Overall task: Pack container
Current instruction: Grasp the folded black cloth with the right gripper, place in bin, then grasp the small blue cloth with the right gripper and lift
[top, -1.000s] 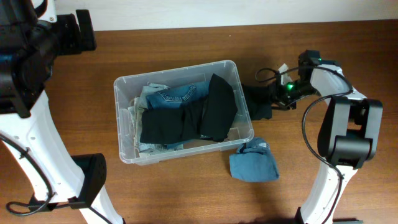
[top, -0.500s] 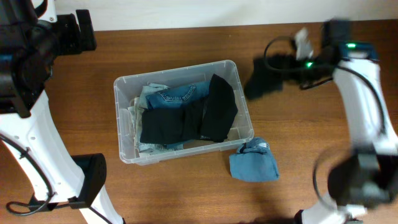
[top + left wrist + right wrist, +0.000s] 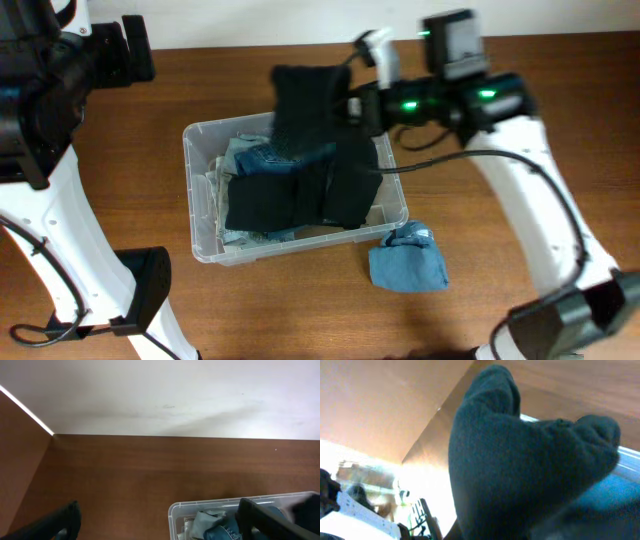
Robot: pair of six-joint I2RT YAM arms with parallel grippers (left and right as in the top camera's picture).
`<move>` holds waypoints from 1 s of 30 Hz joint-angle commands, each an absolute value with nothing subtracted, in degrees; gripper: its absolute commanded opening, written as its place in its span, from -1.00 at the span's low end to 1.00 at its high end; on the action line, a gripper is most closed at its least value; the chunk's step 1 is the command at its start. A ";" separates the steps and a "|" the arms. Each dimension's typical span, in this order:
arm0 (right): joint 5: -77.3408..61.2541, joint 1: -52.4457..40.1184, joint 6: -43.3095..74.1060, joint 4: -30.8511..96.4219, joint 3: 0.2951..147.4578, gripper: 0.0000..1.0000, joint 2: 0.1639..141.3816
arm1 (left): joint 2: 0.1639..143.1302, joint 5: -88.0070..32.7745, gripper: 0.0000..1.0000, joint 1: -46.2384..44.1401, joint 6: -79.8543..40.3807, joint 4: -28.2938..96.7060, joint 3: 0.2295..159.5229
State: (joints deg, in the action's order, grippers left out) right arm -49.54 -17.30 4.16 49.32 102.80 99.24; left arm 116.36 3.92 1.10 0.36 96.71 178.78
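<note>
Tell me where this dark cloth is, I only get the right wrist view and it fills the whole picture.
Observer: The dark cloth hangs from the right gripper above the back edge of the bin.
Operator: What is in the bin?
Observer: There are jeans with a black garment on top.
Operator: Anything outside it?
Observer: A blue cloth lies on the table by the bin's front right corner.
</note>
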 commanded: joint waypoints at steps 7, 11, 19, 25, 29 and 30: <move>-40.82 -20.47 3.92 51.05 102.30 -0.92 118.37 | 116.11 4.34 0.99 1.30 0.19 96.68 179.17; -23.75 -20.51 6.52 56.21 102.30 -0.92 122.02 | 116.11 4.34 0.99 1.28 0.21 96.68 179.17; -21.76 -20.21 5.58 64.20 108.81 0.07 112.81 | 116.11 4.34 0.99 1.28 0.19 96.66 179.17; -21.78 -12.71 8.03 70.50 113.62 0.79 100.92 | 116.11 4.34 0.99 1.30 0.19 96.68 179.17; -21.80 -0.58 4.99 80.31 113.60 0.84 94.24 | 116.11 4.34 0.99 1.30 0.21 96.68 179.17; -21.78 3.75 2.26 84.40 113.58 0.84 93.21 | 116.11 4.34 0.99 1.28 0.21 96.68 179.17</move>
